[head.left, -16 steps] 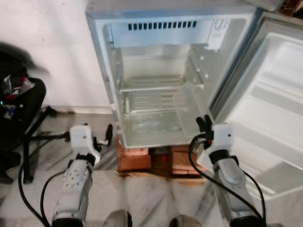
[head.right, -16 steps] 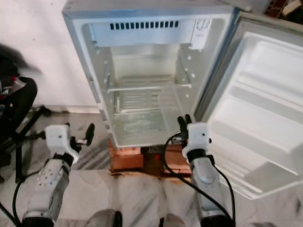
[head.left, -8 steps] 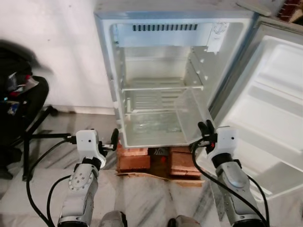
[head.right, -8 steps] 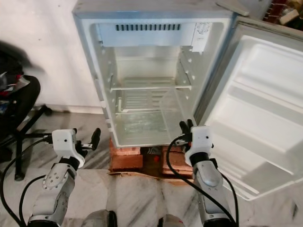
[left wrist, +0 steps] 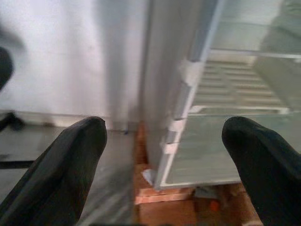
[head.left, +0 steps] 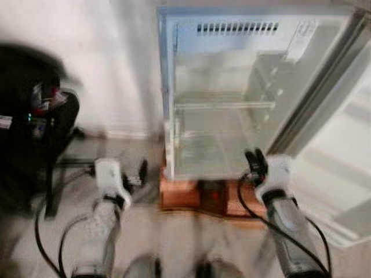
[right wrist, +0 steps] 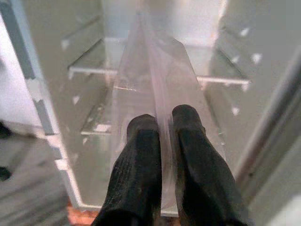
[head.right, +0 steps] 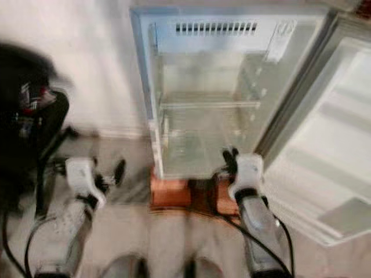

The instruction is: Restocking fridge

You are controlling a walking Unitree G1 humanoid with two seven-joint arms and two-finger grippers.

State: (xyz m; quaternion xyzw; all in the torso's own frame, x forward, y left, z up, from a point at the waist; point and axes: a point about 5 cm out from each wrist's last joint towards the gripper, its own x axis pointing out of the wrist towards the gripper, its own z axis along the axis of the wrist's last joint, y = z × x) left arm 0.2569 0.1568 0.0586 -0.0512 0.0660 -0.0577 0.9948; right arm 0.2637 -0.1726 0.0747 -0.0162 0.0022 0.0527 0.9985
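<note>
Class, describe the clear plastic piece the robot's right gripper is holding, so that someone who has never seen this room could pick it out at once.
Find the small white fridge with its door open, raised on reddish-brown blocks. At its lower front, the right gripper pinches the edge of a clear plastic panel. Unlike the flat glass shelf behind, it stands on edge and is see-through.

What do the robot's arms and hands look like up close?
Both arms are silvery grey tubes with black cables looping alongside. Each ends in a white blocky wrist housing. The left hand and the right hand each have two long, rounded black fingers with a faintly ribbed, rubbery-looking surface.
</note>
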